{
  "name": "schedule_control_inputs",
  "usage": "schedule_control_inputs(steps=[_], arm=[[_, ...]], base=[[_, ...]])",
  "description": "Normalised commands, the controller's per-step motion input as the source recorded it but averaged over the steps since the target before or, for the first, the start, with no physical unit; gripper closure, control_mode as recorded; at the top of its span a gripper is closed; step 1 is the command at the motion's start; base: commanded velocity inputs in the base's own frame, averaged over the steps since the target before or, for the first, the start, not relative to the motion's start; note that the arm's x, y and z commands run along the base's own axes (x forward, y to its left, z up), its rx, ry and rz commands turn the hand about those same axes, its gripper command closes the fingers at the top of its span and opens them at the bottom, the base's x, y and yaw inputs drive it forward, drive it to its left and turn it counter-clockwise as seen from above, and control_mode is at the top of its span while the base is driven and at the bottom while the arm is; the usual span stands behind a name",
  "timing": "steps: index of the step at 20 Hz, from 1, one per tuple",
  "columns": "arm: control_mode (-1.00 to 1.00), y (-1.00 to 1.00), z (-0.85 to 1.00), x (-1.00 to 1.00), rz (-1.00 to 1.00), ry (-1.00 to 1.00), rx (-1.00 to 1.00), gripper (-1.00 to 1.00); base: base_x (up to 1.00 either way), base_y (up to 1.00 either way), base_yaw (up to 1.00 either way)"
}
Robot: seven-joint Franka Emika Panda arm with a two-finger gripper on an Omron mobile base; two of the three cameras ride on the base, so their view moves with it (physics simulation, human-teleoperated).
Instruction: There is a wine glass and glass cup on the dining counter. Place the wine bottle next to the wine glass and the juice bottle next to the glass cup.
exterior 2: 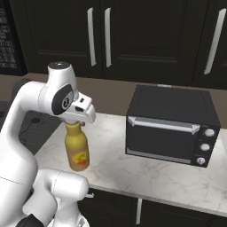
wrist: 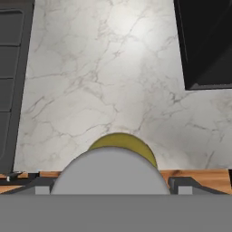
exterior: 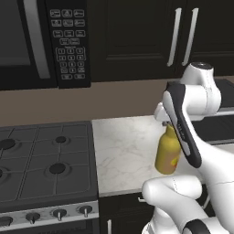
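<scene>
The juice bottle [exterior: 167,153] [exterior 2: 76,150] is a plump yellow bottle with a red-orange label. It stands upright near the front of the small marble kitchen counter [exterior: 123,151] [exterior 2: 146,170]. My gripper [exterior: 170,125] [exterior 2: 74,124] [wrist: 111,183] comes straight down on its top and is shut on the grey cap. In the hand view the cap fills the space between my fingertips [wrist: 43,185], and the yellow shoulder [wrist: 120,141] shows just beyond it. I cannot tell whether the bottle's base touches the marble. The wine bottle, wine glass, glass cup and dining counter are out of view.
A black toaster oven [exterior 2: 170,126] [wrist: 204,41] stands on the counter to the bottle's right. A gas stove [exterior: 45,164] [wrist: 9,81] adjoins the counter on the left, under a microwave [exterior: 27,41]. Dark wall cabinets [exterior 2: 102,35] hang behind.
</scene>
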Motion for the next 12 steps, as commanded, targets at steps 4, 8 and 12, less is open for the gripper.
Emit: schedule_control_inputs(steps=[4, 8, 12], arm=[[-1.0, 0.02, 0.31, -0.26, 0.0, 0.0, 0.0, 1.0], [-1.0, 0.02, 0.12, -0.21, 0.0, 0.0, 0.0, 1.0], [-1.0, 0.0, 0.0, -0.02, 0.0, -0.01, -0.01, 1.0]], base=[[0.0, 0.0, 0.0], [0.0, 0.0, 0.0], [0.0, 0.0, 0.0]])
